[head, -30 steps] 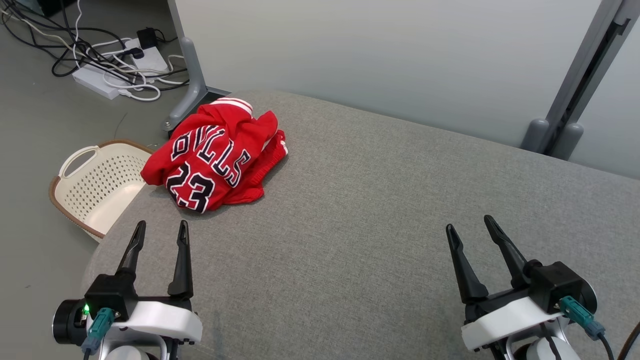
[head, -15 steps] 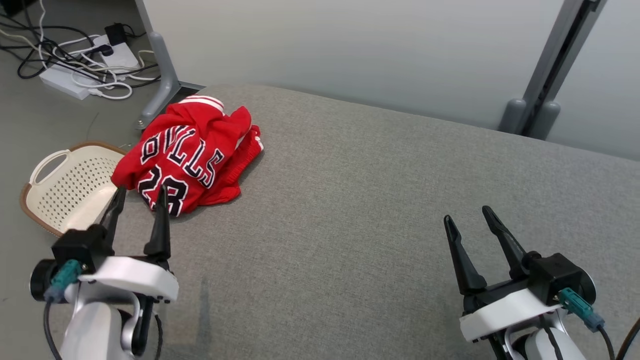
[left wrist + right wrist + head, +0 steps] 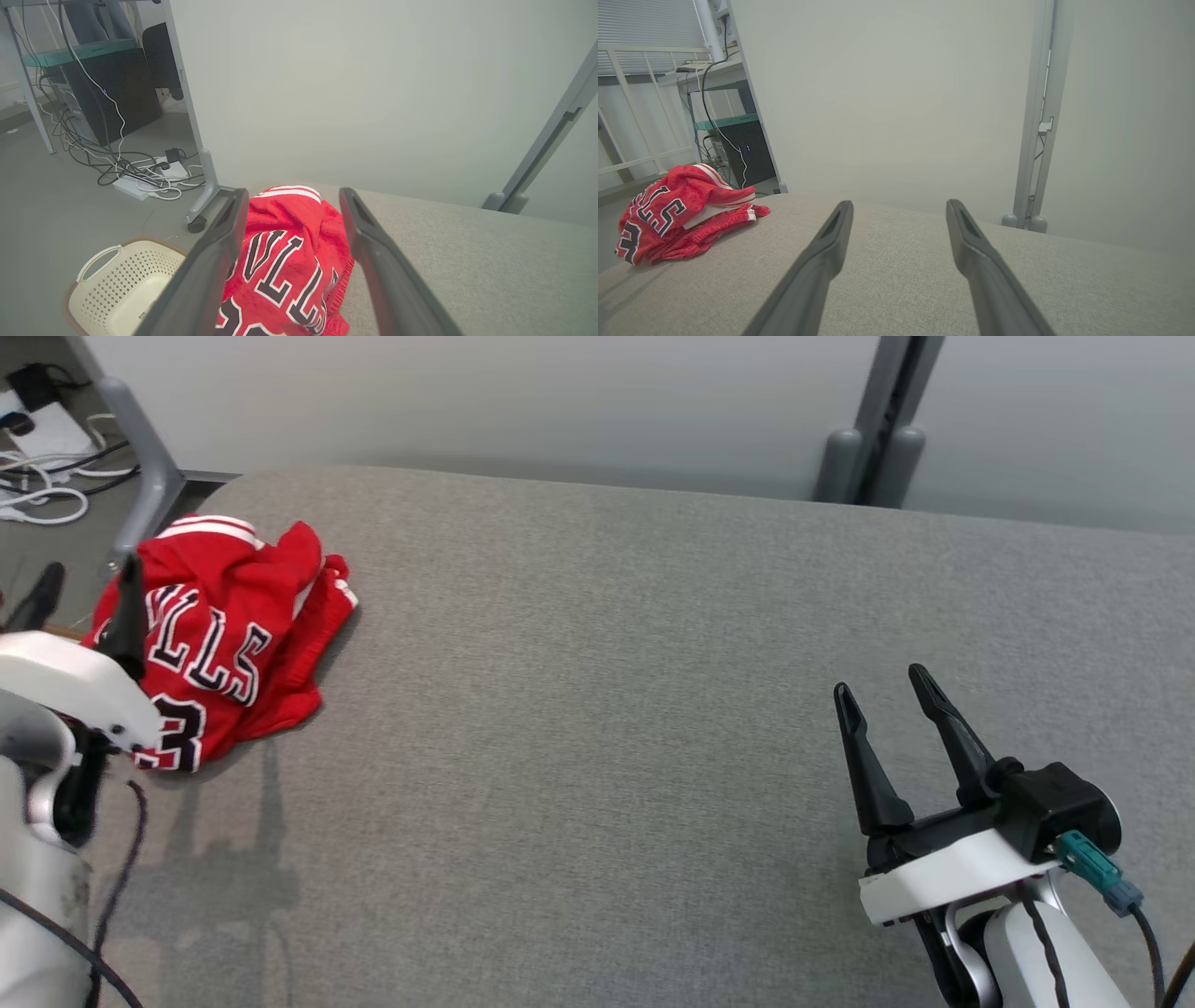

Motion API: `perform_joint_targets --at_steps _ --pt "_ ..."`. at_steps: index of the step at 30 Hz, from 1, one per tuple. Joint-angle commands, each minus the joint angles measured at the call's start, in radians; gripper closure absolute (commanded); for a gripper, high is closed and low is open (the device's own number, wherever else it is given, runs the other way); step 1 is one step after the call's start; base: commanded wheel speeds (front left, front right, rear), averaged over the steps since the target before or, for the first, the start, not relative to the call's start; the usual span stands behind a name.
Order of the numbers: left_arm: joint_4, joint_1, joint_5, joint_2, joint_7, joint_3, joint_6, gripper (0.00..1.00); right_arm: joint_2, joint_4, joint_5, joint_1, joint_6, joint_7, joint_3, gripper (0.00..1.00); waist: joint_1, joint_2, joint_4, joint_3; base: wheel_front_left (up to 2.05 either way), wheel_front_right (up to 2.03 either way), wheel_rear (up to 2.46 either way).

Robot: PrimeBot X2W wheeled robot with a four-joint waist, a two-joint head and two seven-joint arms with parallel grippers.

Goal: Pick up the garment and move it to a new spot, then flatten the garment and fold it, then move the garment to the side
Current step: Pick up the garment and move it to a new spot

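**Both claws open and empty, jersey bunched at the surface's far left corner**

A red Bulls jersey [image 3: 224, 635] lies crumpled on the grey fabric-covered surface [image 3: 607, 663], close to its rounded far left corner. Black letters edged in white run across the top fold, part of a number shows at the near edge, and a red-and-white striped trim sits at the far side.

The left claw [image 3: 89, 574] is at the left edge of the head view with its two dark fingers spread wide and nothing between them. In the left wrist view the fingers frame the jersey, one on each side of the heap. Whether the tips touch the cloth cannot be told.

The right claw [image 3: 880, 679] is over bare grey fabric at the near right, well apart from the jersey. It is also fully spread and holds nothing.

Off the surface's left end, a cream perforated laundry basket [image 3: 140, 263] with a brown rim stands on the floor. Beyond it, a white power strip [image 3: 133, 186] lies in a tangle of cables beside a grey partition leg [image 3: 205, 186].
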Motion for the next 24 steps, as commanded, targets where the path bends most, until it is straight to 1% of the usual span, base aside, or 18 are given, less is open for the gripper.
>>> perform_joint_targets --at_steps 1,4,8,12,17,20,23,24 --pt "0.013 -0.035 -0.016 0.025 0.020 0.012 -0.004 0.00 -0.008 -0.003 0.005 -0.012 0.002 -0.005 0.004 0.00 0.0000 0.0000 -0.060 0.036 0.00 0.00 0.00" --pt "0.054 -0.089 -0.052 0.071 0.106 0.017 -0.007 0.00 -0.008 -0.008 0.007 -0.023 0.002 -0.005 -0.003 0.00 0.0000 0.0000 -0.107 0.056 0.00 0.00 0.00" --pt "0.118 -0.151 -0.091 0.148 0.226 0.030 -0.008 0.00 -0.008 -0.014 0.012 -0.034 0.002 -0.005 -0.007 0.00 0.0000 0.0000 -0.171 0.086 0.00 0.00 0.00" --pt "0.192 -0.192 -0.121 0.207 0.309 0.047 -0.007 0.00 -0.007 -0.021 0.018 -0.048 0.002 -0.005 -0.008 0.00 0.0000 0.0000 -0.229 0.113 0.00 0.00 0.00" --pt "0.299 -0.194 -0.159 0.248 0.434 0.068 -0.001 0.00 -0.008 -0.027 0.026 -0.053 0.002 -0.005 -0.015 0.00 0.0000 0.0000 -0.291 0.134 0.00 0.00 0.00" --pt "0.343 -0.180 -0.161 0.274 0.501 0.067 0.015 0.00 -0.007 -0.030 0.029 -0.055 0.002 -0.005 -0.018 0.00 0.0000 0.0000 -0.315 0.144 0.00 0.00 0.00" --pt "0.357 -0.182 -0.163 0.287 0.517 0.068 0.026 0.00 -0.008 -0.033 0.033 -0.052 0.002 -0.005 -0.020 0.00 0.0000 0.0000 -0.329 0.150 0.00 0.00 0.00" --pt "0.360 -0.182 -0.165 0.290 0.516 0.070 0.028 0.05 -0.007 -0.034 0.034 -0.052 0.002 -0.005 -0.021 0.00 0.0000 0.0000 -0.331 0.151 0.00 0.00 0.00"
